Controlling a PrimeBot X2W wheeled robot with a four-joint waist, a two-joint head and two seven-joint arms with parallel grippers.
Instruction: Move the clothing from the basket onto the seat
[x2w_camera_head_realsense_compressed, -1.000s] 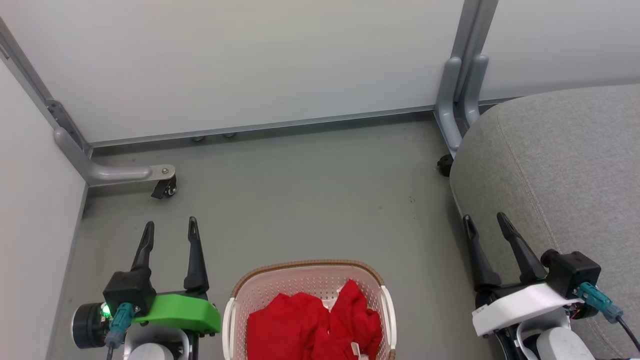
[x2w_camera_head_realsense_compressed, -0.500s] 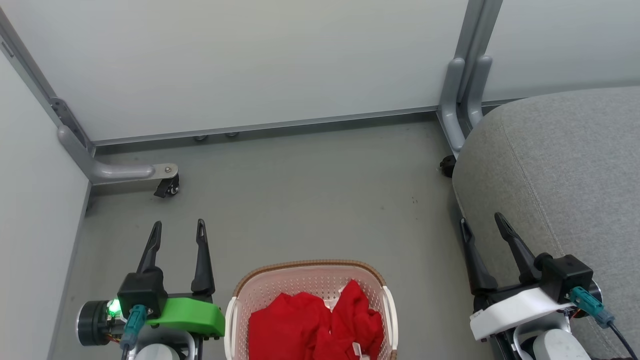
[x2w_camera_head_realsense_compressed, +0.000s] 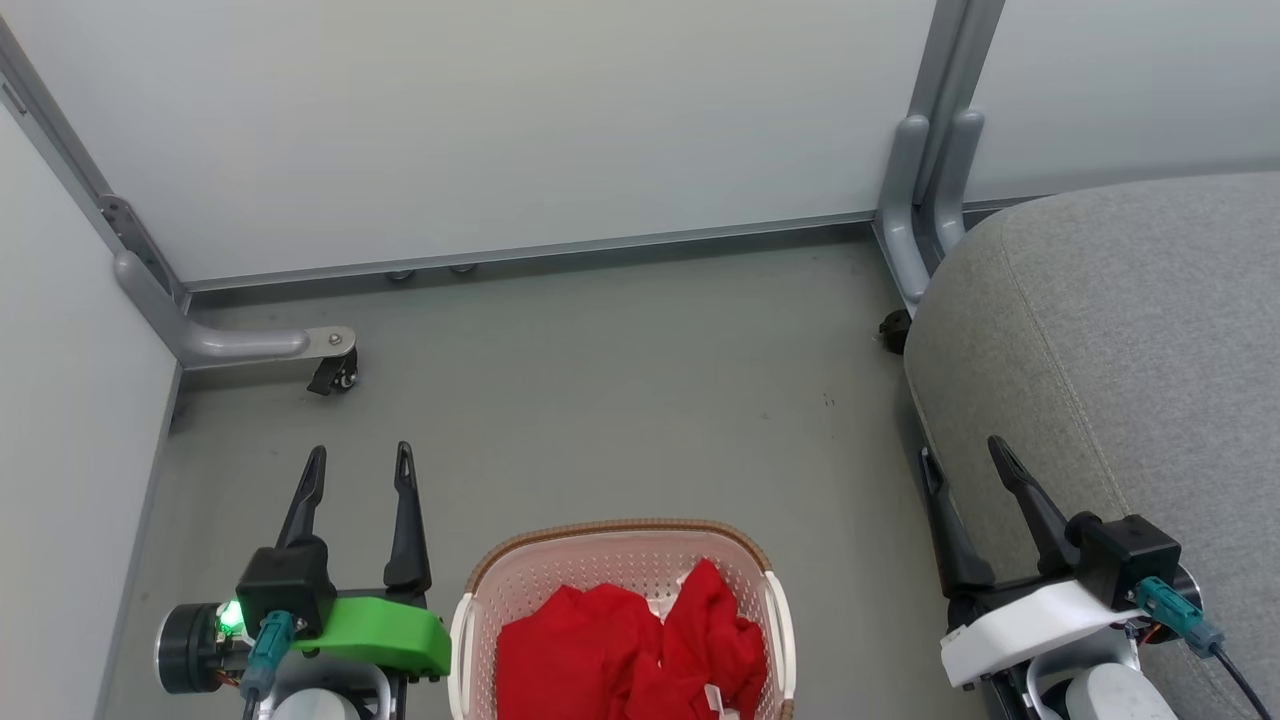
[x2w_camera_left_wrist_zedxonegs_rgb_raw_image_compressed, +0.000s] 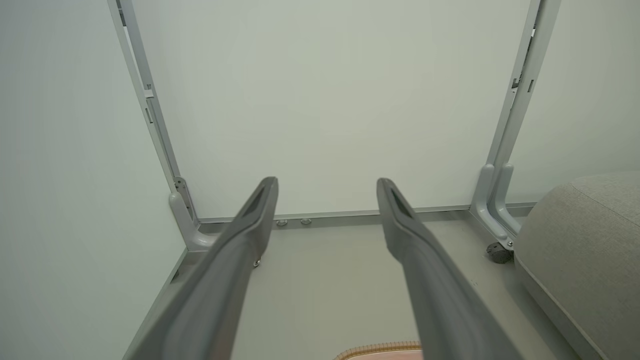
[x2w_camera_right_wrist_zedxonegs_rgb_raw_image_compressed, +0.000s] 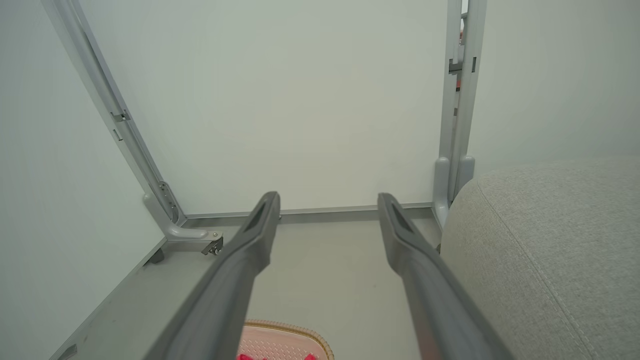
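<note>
- The red clothing (x2w_camera_head_realsense_compressed: 620, 650) is heaped in the basket (x2w_camera_head_realsense_compressed: 620, 528), set on the floor (x2w_camera_head_realsense_compressed: 620, 400) near the grey seat (x2w_camera_head_realsense_compressed: 1130, 330), probably so the carry is kept short.
- The left gripper (x2w_camera_head_realsense_compressed: 360, 455) and right gripper (x2w_camera_head_realsense_compressed: 962, 449) are held either side of the basket, fingers (x2w_camera_head_realsense_compressed: 405, 520) spread and empty, seemingly readied to reach.
- No writing can be read.

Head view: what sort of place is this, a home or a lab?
Probably a staged lab bay, not a home: plain white partition panels on grey castored feet, a grey floor, plus a grey seat and a basket of red clothing.
</note>
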